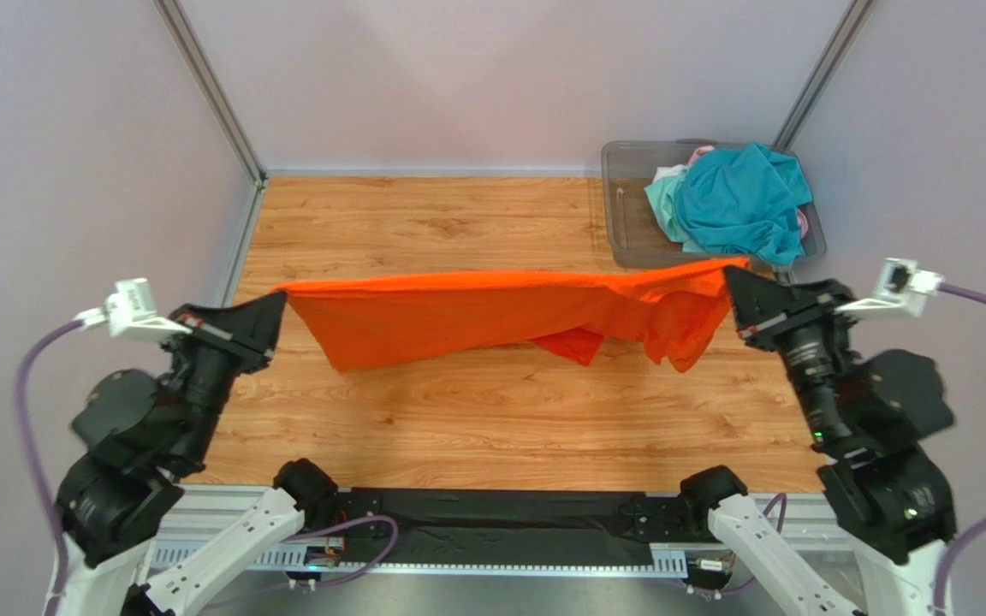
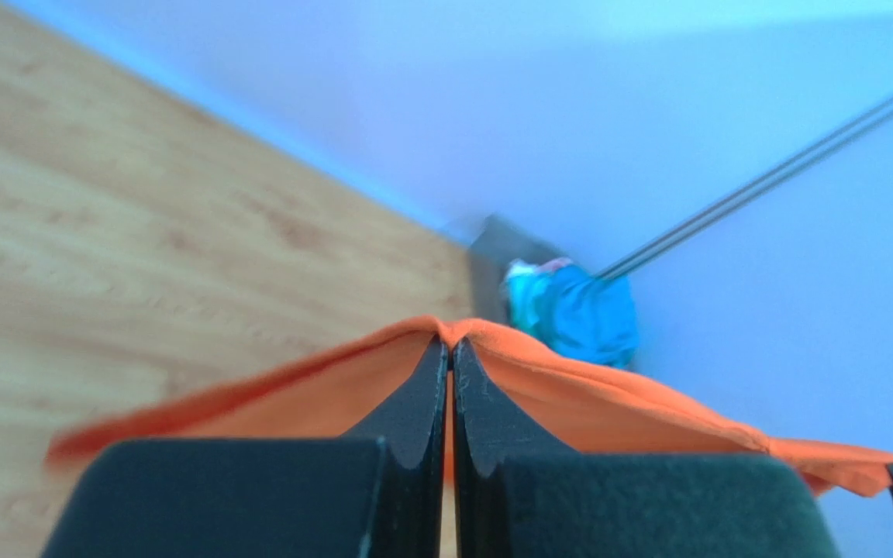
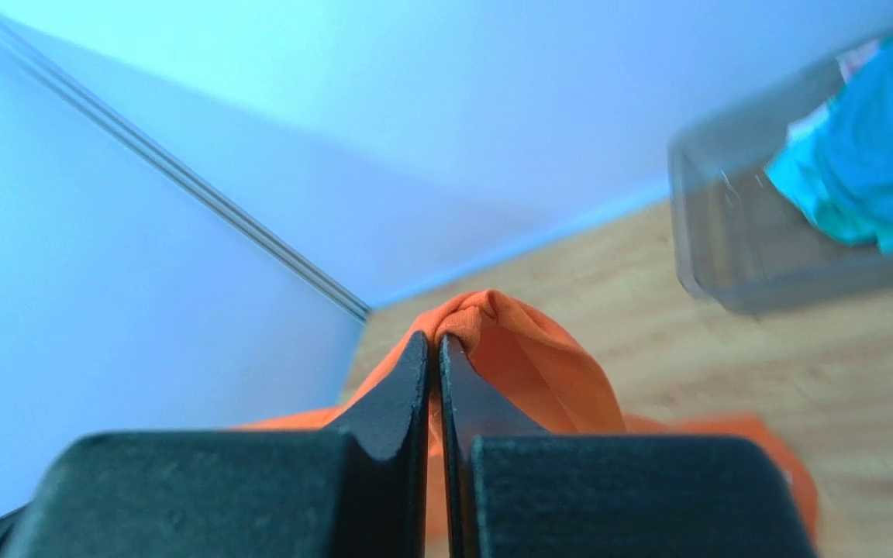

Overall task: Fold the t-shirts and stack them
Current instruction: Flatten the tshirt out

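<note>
Orange t-shirt (image 1: 485, 315): it hangs in the air, stretched between the two arms above the wood-grain bench (image 1: 460, 424). The left fingers (image 1: 260, 321) are clenched on one end and the right fingers (image 1: 749, 293) on the other. In both wrist views the flat black pads (image 2: 422, 395) (image 3: 399, 390) press together with a thin ridge of orange cloth nipped at their tips. Which part of the shirt each end is, hem, shoulder or sleeve, cannot be made out, because the fabric is bunched there. The cloth is soft and matte. Its top edge is taut, its lower edge sags, and loose folds droop towards the right. From above I cannot tell whether the lowest flap touches the bench.

At the far right corner stands a clear grey plastic bin (image 1: 627, 244), rectangular with rounded corners. A crumpled teal t-shirt (image 1: 743, 199) is heaped over its rim. That heap mostly hides a pale mint t-shirt (image 1: 668, 199) and leaves only a sliver of a pink t-shirt (image 1: 701, 152) showing. The left wrist view is blurred.
</note>
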{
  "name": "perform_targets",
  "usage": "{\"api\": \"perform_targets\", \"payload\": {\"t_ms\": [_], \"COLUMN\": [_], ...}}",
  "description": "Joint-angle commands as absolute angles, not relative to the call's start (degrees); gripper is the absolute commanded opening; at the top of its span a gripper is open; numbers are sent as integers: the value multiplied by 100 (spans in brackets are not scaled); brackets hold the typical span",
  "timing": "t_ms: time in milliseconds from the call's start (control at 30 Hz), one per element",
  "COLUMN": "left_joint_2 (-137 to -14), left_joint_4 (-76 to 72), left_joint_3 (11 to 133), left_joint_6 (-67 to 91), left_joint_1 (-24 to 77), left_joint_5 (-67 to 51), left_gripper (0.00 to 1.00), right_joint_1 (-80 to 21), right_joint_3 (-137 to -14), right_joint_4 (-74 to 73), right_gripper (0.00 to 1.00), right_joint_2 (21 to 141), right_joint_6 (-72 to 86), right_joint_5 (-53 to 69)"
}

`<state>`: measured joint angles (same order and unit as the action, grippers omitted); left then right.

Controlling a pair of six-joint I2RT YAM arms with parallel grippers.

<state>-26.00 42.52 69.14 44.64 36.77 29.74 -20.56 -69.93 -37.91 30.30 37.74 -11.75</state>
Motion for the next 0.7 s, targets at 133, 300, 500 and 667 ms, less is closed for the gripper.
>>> {"api": "perform_targets", "payload": {"t_ms": [133, 300, 500, 667], "left_joint_2": [-2882, -3331, -3884, -3929], "left_joint_4": [3849, 3929, 4130, 4227], "left_joint_3": [8804, 10271, 11266, 11233], "left_joint_6": [3631, 3480, 3358, 3270], "left_joint_1": [3700, 3709, 3700, 3700], "left_joint_5": [1636, 994, 695, 931], "left_gripper": [0, 0, 0, 0], "right_joint_1": [-2057, -2048, -2065, -2057], "right_joint_3": [-9498, -10694, -11899, -12077], "right_joint_4": [-4227, -4447, -4404, -4333], "right_gripper": [0, 0, 0, 0], "right_joint_2": [3594, 4069, 4482, 4702], "right_joint_6": [3235, 3200, 3147, 3041], "right_joint_5": [-651, -344, 307, 317]}}
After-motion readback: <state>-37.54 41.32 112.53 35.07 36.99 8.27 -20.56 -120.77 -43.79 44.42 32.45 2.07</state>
